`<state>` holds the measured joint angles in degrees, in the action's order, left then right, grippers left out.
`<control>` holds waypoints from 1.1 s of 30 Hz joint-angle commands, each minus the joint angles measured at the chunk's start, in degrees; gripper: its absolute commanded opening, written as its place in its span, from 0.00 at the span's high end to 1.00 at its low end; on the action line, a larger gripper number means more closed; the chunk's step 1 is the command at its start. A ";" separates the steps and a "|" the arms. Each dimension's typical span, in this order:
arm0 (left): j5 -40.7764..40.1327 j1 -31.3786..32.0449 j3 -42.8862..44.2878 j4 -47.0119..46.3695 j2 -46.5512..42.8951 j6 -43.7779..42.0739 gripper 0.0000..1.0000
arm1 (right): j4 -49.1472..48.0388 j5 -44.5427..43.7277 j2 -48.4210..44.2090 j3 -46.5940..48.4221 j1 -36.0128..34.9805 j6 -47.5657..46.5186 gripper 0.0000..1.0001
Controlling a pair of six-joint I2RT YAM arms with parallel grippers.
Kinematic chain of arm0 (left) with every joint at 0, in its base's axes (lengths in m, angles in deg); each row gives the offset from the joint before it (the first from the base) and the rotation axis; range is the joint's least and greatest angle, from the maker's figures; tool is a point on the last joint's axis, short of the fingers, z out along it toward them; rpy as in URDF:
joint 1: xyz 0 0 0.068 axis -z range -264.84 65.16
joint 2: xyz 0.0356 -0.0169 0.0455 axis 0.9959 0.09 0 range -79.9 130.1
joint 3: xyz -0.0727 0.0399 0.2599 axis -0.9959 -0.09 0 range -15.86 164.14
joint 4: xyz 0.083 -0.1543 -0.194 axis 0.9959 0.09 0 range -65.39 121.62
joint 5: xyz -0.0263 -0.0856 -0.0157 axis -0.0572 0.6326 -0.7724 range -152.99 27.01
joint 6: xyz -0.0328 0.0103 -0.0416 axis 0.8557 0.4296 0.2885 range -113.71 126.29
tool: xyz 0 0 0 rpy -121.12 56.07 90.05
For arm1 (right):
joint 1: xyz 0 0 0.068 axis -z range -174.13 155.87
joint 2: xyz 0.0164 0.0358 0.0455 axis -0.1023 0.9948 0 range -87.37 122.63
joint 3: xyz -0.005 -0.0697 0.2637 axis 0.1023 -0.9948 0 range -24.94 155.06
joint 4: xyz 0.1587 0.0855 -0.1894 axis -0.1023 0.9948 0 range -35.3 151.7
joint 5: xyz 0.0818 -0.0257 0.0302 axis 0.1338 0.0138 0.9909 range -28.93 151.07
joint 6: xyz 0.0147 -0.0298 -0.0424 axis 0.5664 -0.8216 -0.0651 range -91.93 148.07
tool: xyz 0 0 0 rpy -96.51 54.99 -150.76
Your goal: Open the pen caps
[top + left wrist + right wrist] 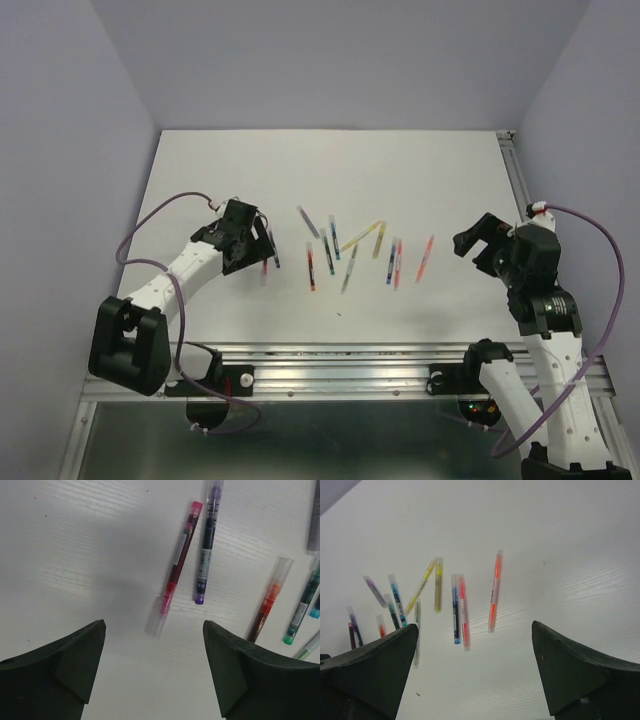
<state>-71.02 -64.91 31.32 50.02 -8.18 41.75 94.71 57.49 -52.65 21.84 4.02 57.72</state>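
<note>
Pink pen point(178, 552) centre frame, long axis steep diagonal, clear cap point(156, 622) at lower-left end, pointing lower left. Wide, empty: left jaws, right jaws.

pens point(393, 262) lie close together; narrow gaps between neighbours.

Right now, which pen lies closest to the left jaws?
The pink-ended dark red pen, leftmost in the left wrist view. Its clear cap ends just ahead of the gap between the open left jaws; the purple pen beside it stops farther off.
</note>
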 commanded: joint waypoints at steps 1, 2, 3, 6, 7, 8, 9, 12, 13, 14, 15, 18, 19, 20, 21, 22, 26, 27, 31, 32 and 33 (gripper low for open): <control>-3.83 0.47 1.78 -0.10 3.86 0.75 0.12 | -4.68 0.50 -1.50 -0.47 0.35 -1.52 0.00; -4.09 0.47 1.78 -0.36 4.47 0.75 0.13 | -4.59 0.67 -1.58 -0.47 0.35 -1.61 0.00; -4.36 0.47 2.04 -0.71 5.70 0.75 0.14 | -4.59 0.76 -1.41 -0.55 0.27 -1.61 0.00; -4.27 0.47 2.74 -1.32 7.89 0.40 0.15 | -4.59 1.46 -1.06 -0.99 0.26 -1.70 0.00; -4.19 0.56 2.92 -1.50 8.43 0.05 0.15 | -4.42 1.55 -0.97 -0.91 0.35 -1.61 0.00; -4.18 0.56 3.01 -1.68 8.87 -0.04 0.15 | -4.24 1.64 -0.88 -1.08 0.35 -1.61 0.00; -4.10 0.56 3.18 -1.94 9.57 -0.22 0.15 | -4.06 1.81 -0.88 -1.17 0.35 -1.61 0.00; -4.10 0.56 3.27 -2.55 10.62 -0.57 0.15 | -4.15 1.90 -1.06 -1.43 0.35 -1.70 0.00; -4.01 0.56 3.36 -2.73 10.98 -0.74 0.15 | -4.15 1.90 -1.14 -1.43 0.35 -1.70 0.00; -3.75 0.64 3.53 -2.99 11.76 -0.83 0.16 | -4.15 1.99 -1.15 -1.43 0.35 -1.61 0.00; -3.74 0.56 3.62 -3.08 12.12 -0.83 0.18 | -4.15 1.90 -1.15 -1.43 0.35 -1.61 0.00; -3.74 0.64 4.24 -3.17 13.53 -0.92 0.20 | -3.97 1.90 -1.06 -1.43 0.35 -1.70 0.00; -3.74 0.64 4.24 -3.17 13.79 -1.01 0.21 | -3.89 1.82 -1.14 -1.52 0.35 -1.70 0.00; -3.92 0.73 4.50 -3.26 14.32 -1.01 0.21 | -3.89 1.90 -1.23 -1.52 0.35 -1.70 0.00; -3.75 0.64 4.59 -3.35 14.67 -1.18 0.21 | -3.89 1.90 -1.32 -1.61 0.27 -1.61 0.00; -3.31 0.73 4.59 -3.61 15.02 -1.45 0.21 | -3.89 1.82 -1.41 -1.78 0.26 -1.61 0.00; -3.22 1.26 5.29 -3.96 17.13 -1.97 0.22 | -4.06 1.73 -1.41 -2.14 0.35 -1.61 0.00; -3.30 1.35 5.55 -4.22 18.00 -1.98 0.22 | -4.06 1.64 -1.50 -2.14 0.27 -1.61 0.00; -3.66 1.43 6.43 -4.14 20.73 -2.15 0.26 | -3.97 1.29 -1.67 -2.22 0.35 -1.70 0.00; -3.57 1.43 6.70 -4.23 21.17 -2.33 0.27 | -3.97 1.38 -1.67 -2.31 0.27 -1.70 0.00; -3.57 1.43 7.13 -4.23 22.13 -2.42 0.27 | -3.97 1.29 -1.85 -2.57 0.35 -1.70 0.00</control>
<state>-73.97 -63.71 36.11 45.98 12.36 40.18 93.22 58.72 -53.66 21.03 4.02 56.78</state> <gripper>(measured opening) 0.739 0.999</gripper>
